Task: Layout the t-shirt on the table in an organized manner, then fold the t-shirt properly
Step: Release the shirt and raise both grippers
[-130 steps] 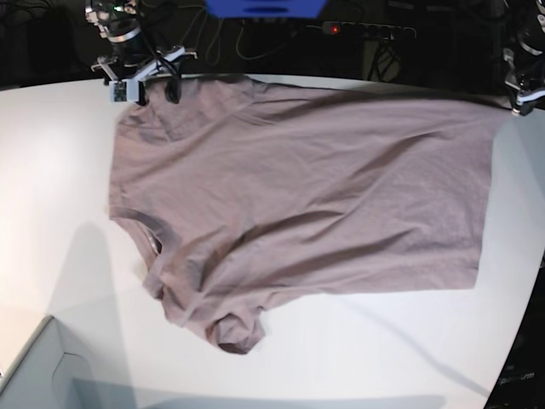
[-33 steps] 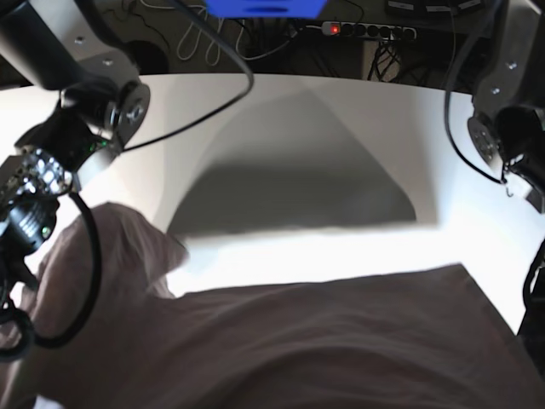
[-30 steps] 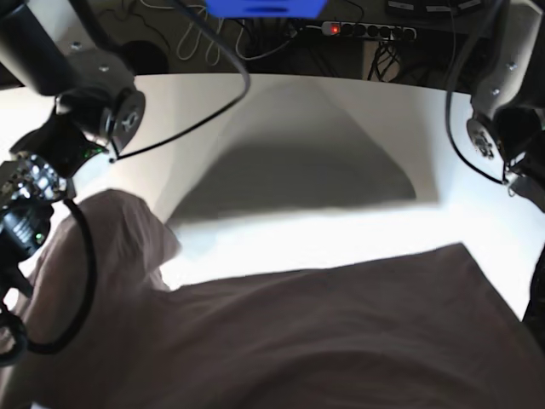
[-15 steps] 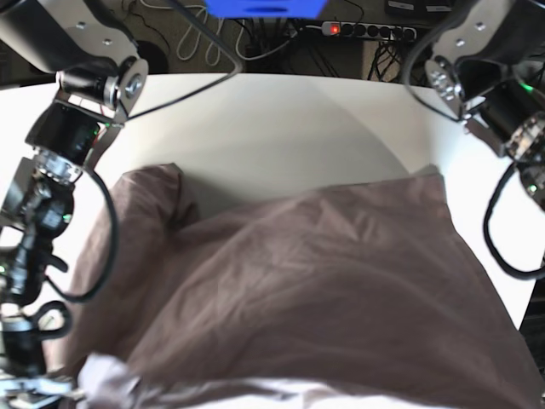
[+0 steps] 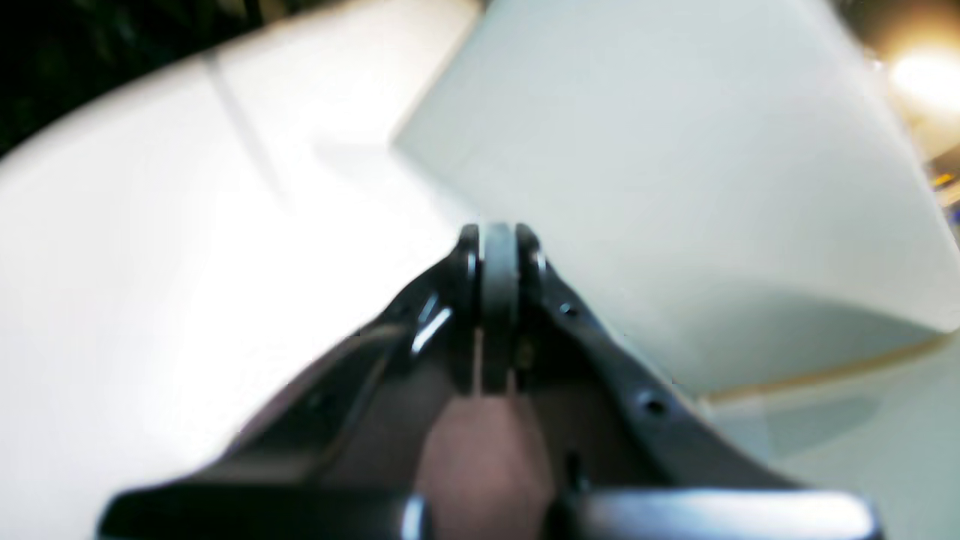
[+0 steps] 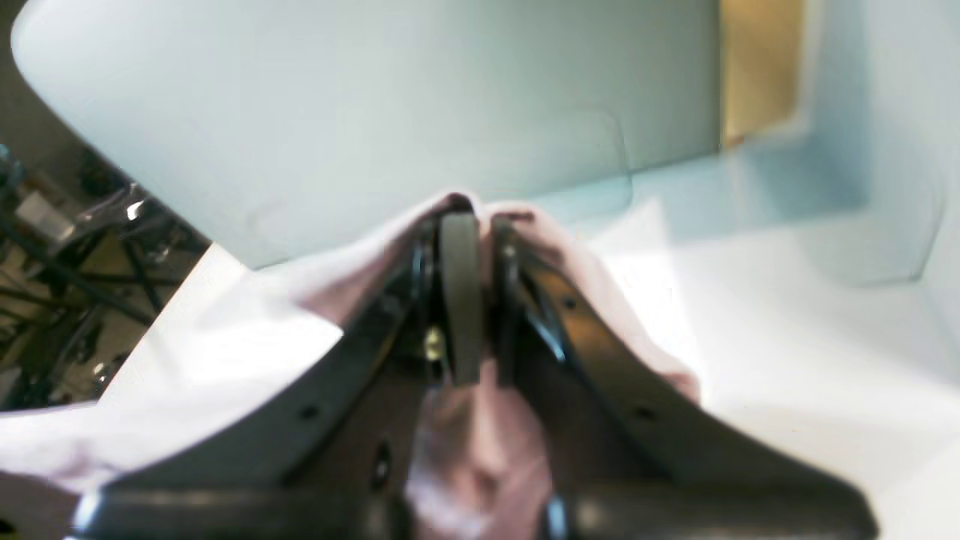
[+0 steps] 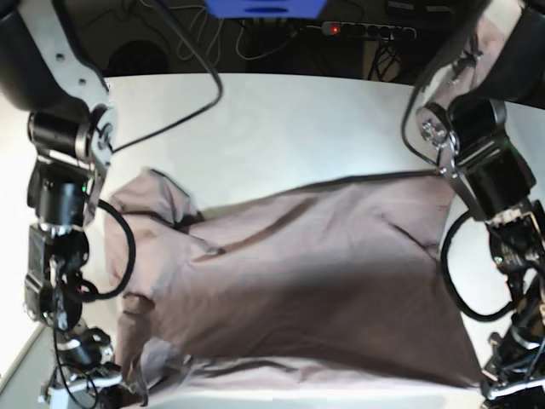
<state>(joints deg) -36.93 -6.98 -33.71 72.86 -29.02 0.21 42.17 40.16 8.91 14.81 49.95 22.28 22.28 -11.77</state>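
Observation:
The mauve t-shirt lies doubled over on the white table with its near edge held up, wrinkled, with a sleeve bunched at the left. Both arms reach down to its near edge. In the right wrist view my right gripper is shut on pink shirt cloth, which bulges around the tips. It sits at the near left corner in the base view. In the left wrist view my left gripper is shut, with mauve cloth showing between the fingers. It sits at the near right corner.
A grey box corner sits at the near left by the right arm. A power strip, cables and a blue object lie beyond the far table edge. Pale grey panels fill both wrist views.
The shirt, held up close to the camera before, has come down and is now held up off the table at its near edge. Both arms have moved toward the near edge.

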